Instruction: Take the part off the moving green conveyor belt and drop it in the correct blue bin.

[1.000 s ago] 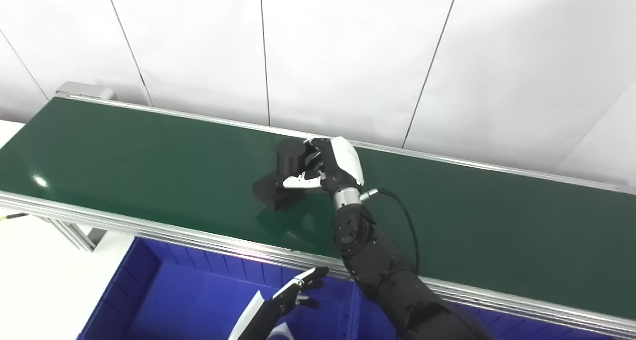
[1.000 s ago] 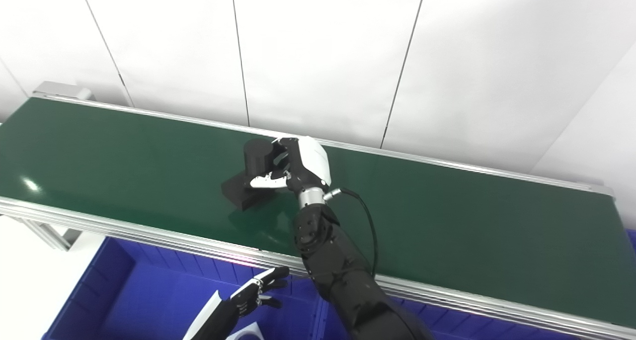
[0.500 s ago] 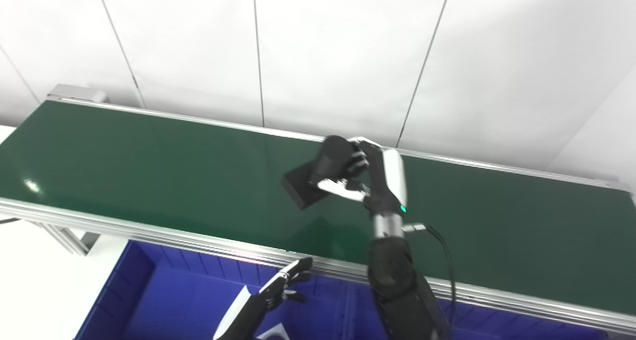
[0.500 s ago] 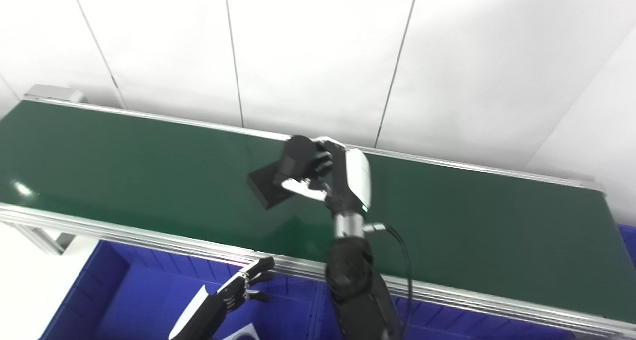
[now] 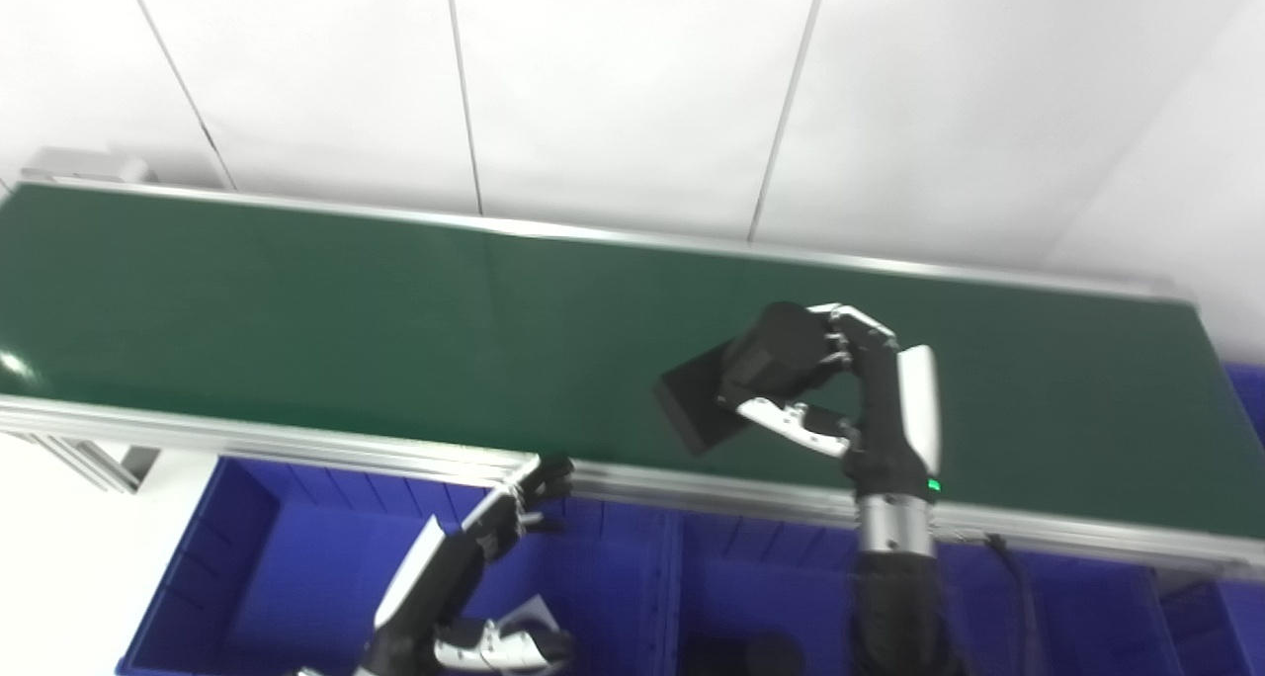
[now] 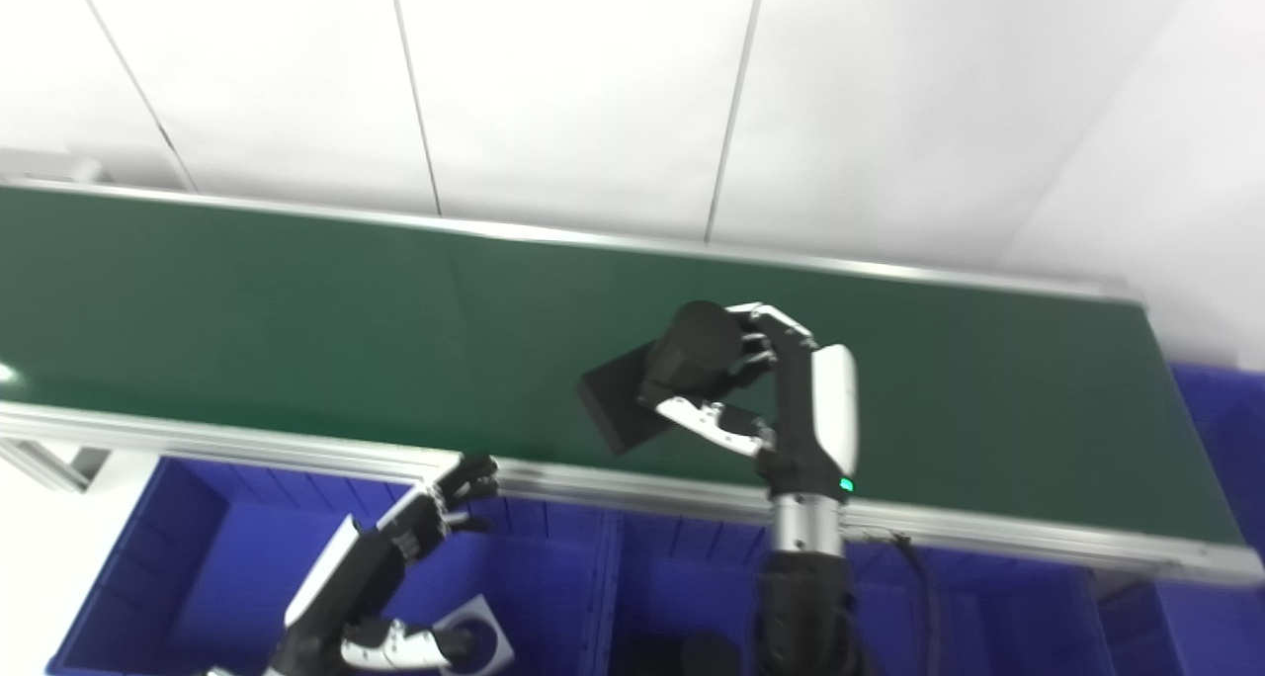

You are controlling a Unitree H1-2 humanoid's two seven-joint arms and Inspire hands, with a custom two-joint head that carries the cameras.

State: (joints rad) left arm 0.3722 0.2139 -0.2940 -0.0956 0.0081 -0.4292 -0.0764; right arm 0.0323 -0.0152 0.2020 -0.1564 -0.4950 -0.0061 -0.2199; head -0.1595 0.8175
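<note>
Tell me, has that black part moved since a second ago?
Yes. The black part, held in the right hand, has come off the green belt and shifted toward the belt's near rail.

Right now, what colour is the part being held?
Black part, clearest in the left eye view.

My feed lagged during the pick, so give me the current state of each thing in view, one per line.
Black part with cylinder on a flat base: held, tilted, lifted above the belt.
Right hand: shut on the black part.
Left hand: open, holding nothing, over the left bin.
Green conveyor belt: nothing lying on its visible surface.
Left blue bin: holds a white piece near the bottom edge.
Middle blue bin: contents unclear.
</note>
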